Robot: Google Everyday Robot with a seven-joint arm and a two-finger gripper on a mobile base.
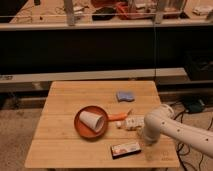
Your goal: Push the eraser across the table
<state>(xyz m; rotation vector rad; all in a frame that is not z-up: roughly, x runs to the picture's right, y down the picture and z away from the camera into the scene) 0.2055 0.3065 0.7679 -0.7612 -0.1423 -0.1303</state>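
Eraser (pixel 125 149) lies flat near the front edge of the table (pixel 65 107), lower centre of frame. Gripper (pixel 149 151) hangs just right of it, wide open; contact cannot be told. Behind the eraser: orange pan (pixel 86 134) bearing a tipped white cup (pixel 92 120), white lumpy object (pixel 131 123), blue-grey sponge (pixel 123 95).

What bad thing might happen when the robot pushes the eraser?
The eraser lies near the front edge of the table, so a crooked shove from the hand, just beside it, might tip it off. Pushed the other way, it may bump the orange pan holding the cup.
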